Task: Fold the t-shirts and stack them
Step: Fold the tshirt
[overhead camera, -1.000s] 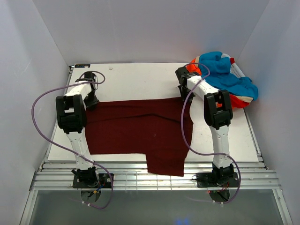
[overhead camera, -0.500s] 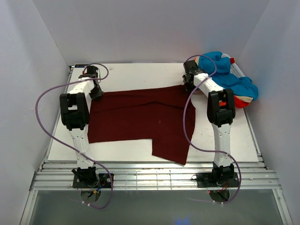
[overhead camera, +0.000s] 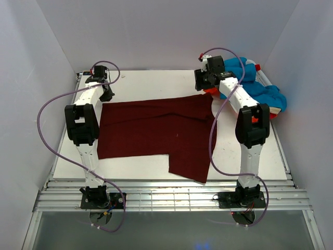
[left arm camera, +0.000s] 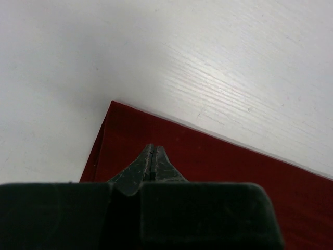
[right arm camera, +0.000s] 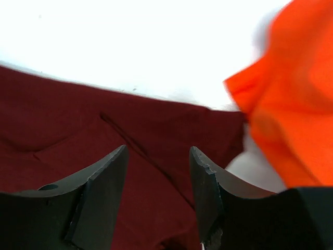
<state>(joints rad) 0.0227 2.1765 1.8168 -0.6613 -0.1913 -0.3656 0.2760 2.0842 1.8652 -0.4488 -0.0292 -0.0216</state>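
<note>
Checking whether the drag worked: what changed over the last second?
The left gripper and right gripper dragged the maroon t-shirt away from the near edge. The right then opened, letting go. The left stays shut, and the blue-and-orange shirt pile hasn't moved.

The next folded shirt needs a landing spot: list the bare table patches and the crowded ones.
Free: the table strip beyond the maroon shirt's far edge, and the near-left strip in front of it. Crowded: the far-right corner, taken up by the blue-and-orange pile.
</note>
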